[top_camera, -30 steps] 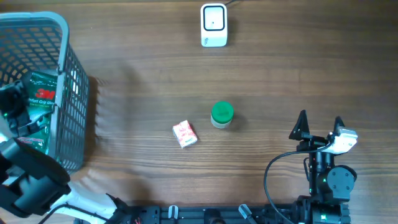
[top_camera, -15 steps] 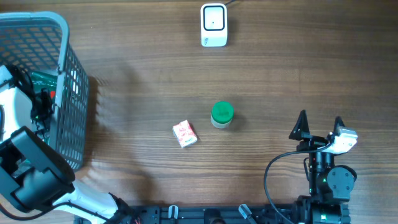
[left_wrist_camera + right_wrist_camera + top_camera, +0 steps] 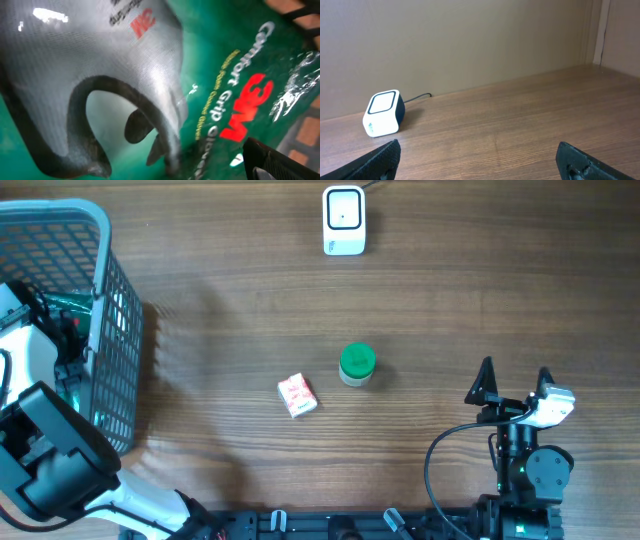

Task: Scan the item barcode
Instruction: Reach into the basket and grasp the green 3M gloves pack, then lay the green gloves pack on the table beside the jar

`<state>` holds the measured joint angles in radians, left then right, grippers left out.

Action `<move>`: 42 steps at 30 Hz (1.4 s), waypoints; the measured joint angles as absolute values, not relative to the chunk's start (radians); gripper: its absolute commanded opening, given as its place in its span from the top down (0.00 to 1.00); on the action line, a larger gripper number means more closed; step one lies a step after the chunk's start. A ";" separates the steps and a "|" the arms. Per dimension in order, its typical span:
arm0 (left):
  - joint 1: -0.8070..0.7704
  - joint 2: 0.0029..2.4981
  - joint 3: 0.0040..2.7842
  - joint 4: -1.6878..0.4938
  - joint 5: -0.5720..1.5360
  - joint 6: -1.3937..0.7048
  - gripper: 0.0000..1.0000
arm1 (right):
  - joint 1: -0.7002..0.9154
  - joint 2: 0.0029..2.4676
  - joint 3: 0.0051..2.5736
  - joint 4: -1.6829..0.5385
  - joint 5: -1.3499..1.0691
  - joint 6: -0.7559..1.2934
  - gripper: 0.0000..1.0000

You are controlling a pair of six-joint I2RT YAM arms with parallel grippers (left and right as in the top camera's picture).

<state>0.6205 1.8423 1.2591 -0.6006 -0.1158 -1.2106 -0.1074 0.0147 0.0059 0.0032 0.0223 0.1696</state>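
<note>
A green 3M Comfort Grip Gloves packet [image 3: 235,100] fills the left wrist view, with a grey glove printed on it. It lies inside the grey wire basket [image 3: 112,330]; from overhead only a green sliver of the packet [image 3: 72,302] shows beside the arm. My left gripper [image 3: 62,340] is down in the basket just above the packet, open, with one black finger [image 3: 272,160] showing at the lower right. The white barcode scanner [image 3: 343,220] stands at the table's far edge. My right gripper [image 3: 514,375] rests open and holds nothing, pointing toward the far edge, well right of the scanner [image 3: 382,113].
A green-lidded jar [image 3: 357,364] and a small red-and-white box [image 3: 297,395] stand mid-table. The basket's tall mesh walls surround my left gripper. A cable runs from the scanner toward the back wall.
My left arm has moved further into the basket and now covers most of the green packet. The right arm has not moved.
</note>
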 measured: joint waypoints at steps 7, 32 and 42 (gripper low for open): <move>0.620 1.842 1.259 -0.555 -0.219 -1.291 0.00 | -0.107 0.015 0.006 0.003 0.022 0.170 0.00; 0.621 1.159 1.328 -0.505 -0.129 -1.026 0.96 | -0.108 0.015 0.006 0.003 0.022 0.170 0.00; 0.419 0.896 1.332 -0.858 0.246 -0.872 0.96 | -0.107 0.015 0.006 0.003 0.022 0.170 0.00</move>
